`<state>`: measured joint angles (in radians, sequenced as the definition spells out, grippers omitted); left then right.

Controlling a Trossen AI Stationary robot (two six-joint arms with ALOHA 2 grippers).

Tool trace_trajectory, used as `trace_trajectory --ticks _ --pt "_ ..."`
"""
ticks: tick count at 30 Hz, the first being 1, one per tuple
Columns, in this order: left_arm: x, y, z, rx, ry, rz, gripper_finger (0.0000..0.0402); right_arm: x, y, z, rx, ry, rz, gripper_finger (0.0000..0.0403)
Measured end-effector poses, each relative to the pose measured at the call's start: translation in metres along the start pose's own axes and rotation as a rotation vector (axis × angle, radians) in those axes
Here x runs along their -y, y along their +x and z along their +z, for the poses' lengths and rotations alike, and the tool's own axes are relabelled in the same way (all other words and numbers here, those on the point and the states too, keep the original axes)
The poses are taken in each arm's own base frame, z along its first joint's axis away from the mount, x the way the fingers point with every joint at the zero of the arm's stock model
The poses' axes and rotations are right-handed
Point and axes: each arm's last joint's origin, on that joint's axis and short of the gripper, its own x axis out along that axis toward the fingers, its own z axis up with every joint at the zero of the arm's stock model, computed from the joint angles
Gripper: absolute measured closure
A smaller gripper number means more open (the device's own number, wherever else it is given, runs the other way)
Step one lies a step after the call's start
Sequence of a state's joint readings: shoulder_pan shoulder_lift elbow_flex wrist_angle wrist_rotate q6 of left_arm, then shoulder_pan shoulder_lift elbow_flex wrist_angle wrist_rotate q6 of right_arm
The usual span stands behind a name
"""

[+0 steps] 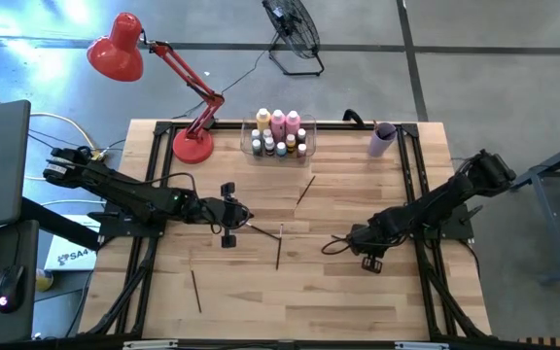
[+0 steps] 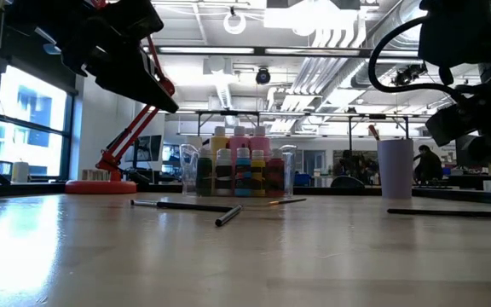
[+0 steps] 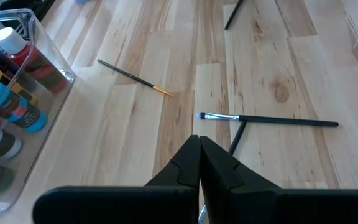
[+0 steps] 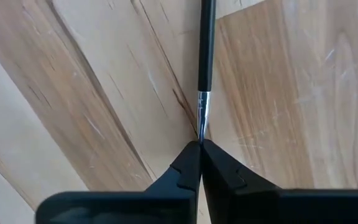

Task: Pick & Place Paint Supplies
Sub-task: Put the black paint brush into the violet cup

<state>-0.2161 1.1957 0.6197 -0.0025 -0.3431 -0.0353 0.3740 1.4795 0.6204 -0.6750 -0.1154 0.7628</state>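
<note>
Several thin paintbrushes lie flat on the wooden table: one at the middle (image 1: 278,248), one farther back (image 1: 306,190), one near the front left (image 1: 195,290). My right gripper (image 4: 201,146) points down at the table's right middle and is shut on a dark paintbrush (image 4: 206,50). Above the table's left middle my left gripper (image 3: 199,142) hangs shut and empty, short of a silver-ferruled brush (image 3: 269,120). Pink, yellow and tiny white-capped paint bottles (image 1: 278,131) stand in the clear bin (image 1: 246,138) at the back. My right gripper pinches the paintbrush at its silver ferrule end (image 4: 202,118) between the two fingertips, coming from above and pointing down. The brush's tip is hidden between the fingers. The dark handle runs away from the fingers along the table boards.
A lilac cup (image 1: 382,139) stands at the back right. The red desk lamp's base (image 1: 192,146) sits at the back left corner. Black frame rails (image 1: 149,194) run along the table's left, right and far sides.
</note>
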Motion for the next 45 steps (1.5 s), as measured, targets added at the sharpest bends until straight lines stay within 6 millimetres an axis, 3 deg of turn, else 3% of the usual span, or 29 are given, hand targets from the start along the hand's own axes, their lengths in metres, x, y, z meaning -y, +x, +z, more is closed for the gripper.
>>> trace_trajectory --ticks 14,27,32,40,45 --pt "0.000 0.000 0.000 -0.004 0.002 0.000 0.0402 0.008 -0.047 -0.011 0.250 0.035 0.090 0.0400" --pt "0.000 0.000 0.002 0.021 -0.040 0.000 0.0397 0.000 -0.065 0.002 0.571 -0.056 0.095 0.0400" --pt "0.001 0.000 0.007 0.067 -0.072 -0.026 0.0360 -0.003 -0.068 0.006 0.621 -0.125 0.104 0.0400" --pt "0.002 -0.005 0.030 0.300 -0.124 -0.089 0.0273 -0.007 -0.069 0.004 0.656 -0.169 0.074 0.0400" --pt "-0.001 -0.007 0.043 0.307 -0.178 -0.037 0.0260 -0.009 -0.068 -0.001 0.677 -0.183 0.030 0.0400"
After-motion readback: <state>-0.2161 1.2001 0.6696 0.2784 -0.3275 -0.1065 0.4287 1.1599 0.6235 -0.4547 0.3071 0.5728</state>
